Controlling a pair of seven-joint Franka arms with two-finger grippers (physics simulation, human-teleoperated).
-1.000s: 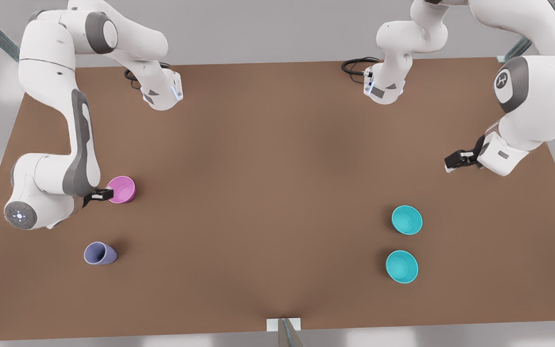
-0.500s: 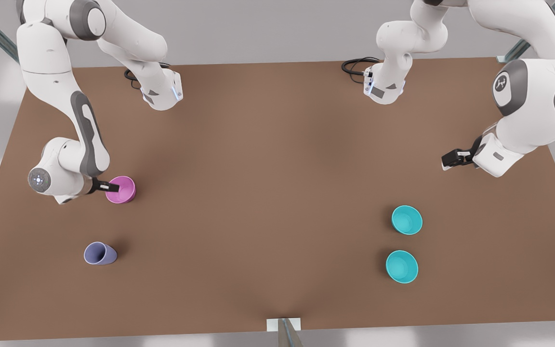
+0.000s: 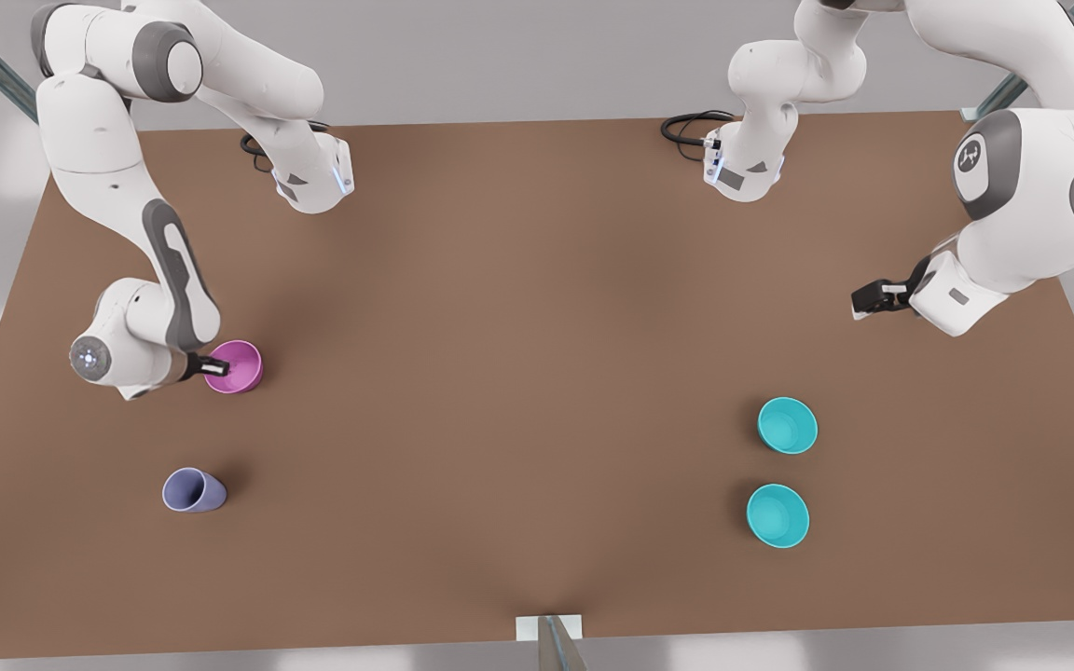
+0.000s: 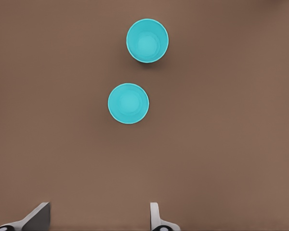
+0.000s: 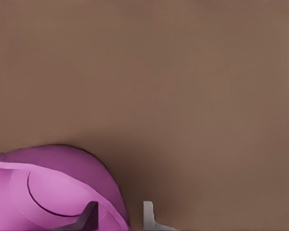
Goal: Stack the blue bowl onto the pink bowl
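The right gripper (image 3: 220,367) has dropped over the pink bowl (image 3: 237,365), fingers straddling its rim, not visibly clamped. It should close squarely on the wall. The left gripper (image 3: 871,303) waits spread and empty, well above both turquoise bowls.

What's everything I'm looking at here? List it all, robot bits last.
pink bowl: one, magenta, front view's left
blue bowl: one, teal, front view's right
cyan bowl: one, brighter cyan, just below the blue bowl in the front view
cup: one, lavender-grey, below the pink bowl
table: one, brown
right end effector: one, open, fingers astride the pink bowl's rim
left end effector: one, open, waiting above the table, apart from the blue bowl
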